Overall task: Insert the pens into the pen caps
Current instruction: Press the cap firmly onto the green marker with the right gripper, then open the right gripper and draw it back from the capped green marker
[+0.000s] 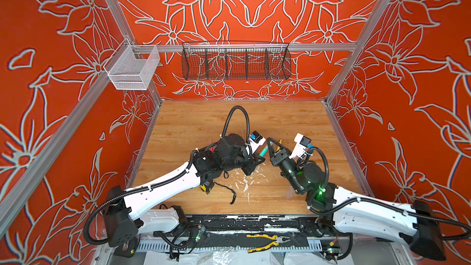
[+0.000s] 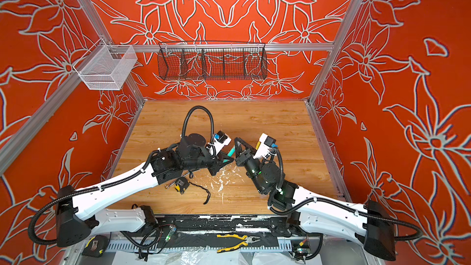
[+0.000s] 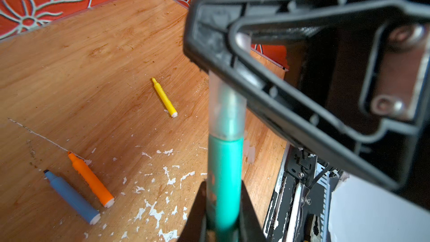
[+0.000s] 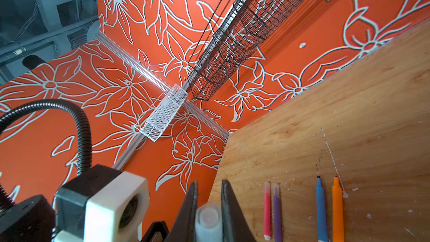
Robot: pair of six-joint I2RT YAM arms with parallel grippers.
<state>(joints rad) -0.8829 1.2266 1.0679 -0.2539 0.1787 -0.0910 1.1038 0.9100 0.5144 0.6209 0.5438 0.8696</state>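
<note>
My left gripper (image 3: 223, 208) is shut on the teal green pen (image 3: 226, 178), seen from above in both top views (image 1: 263, 152) (image 2: 230, 152). The pen's tip sits inside a clear pen cap (image 3: 226, 108), whose rim meets the barrel. My right gripper (image 4: 209, 187) is shut on that cap (image 4: 208, 219), close to its fingertips. On the table lie a yellow pen (image 3: 164, 97), an orange pen (image 3: 90, 180) and a blue pen (image 3: 71, 199), all bare-tipped. A pink pen (image 4: 267, 210) and a purple pen (image 4: 277, 215) lie side by side with clear caps on.
A yellow tape measure (image 2: 181, 184) with a black cord (image 1: 230, 192) and a silver wrench (image 2: 168, 186) lie by the left arm. White paint flecks (image 1: 246, 184) dot the wooden table (image 1: 280, 113). A black wire basket (image 1: 235, 62) and a white mesh basket (image 1: 132, 68) hang on the walls.
</note>
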